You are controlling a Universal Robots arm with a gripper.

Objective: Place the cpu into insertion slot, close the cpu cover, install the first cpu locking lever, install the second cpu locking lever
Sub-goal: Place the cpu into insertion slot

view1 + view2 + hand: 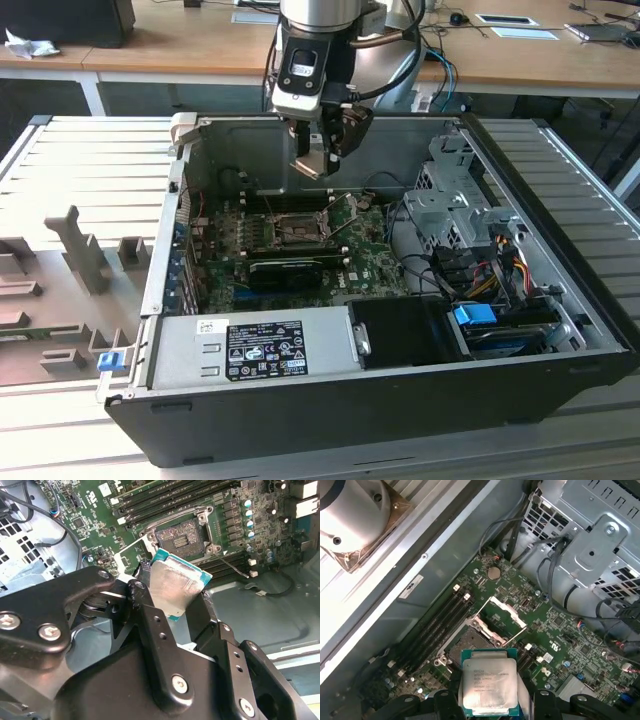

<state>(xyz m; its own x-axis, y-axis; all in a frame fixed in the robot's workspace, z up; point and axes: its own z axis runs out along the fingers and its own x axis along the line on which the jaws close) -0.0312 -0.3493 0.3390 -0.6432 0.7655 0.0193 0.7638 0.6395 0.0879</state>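
Silvery cpu (489, 686) clamped by its edges in hand (322, 160), hovering above open slot (470, 647), cover (502, 614) raised. Seating well likely means levelling it, matching corners, lowering straight, no pressing.

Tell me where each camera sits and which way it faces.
Exterior view: off the arm, looking down into the open case; arm and tool show.
First wrist view: on the arm, looking down at the insertion slot; tool fingers show.
Second wrist view: on the arm, facing the green board; tool linkage shows.
Both wrist views share the gripped cpu.
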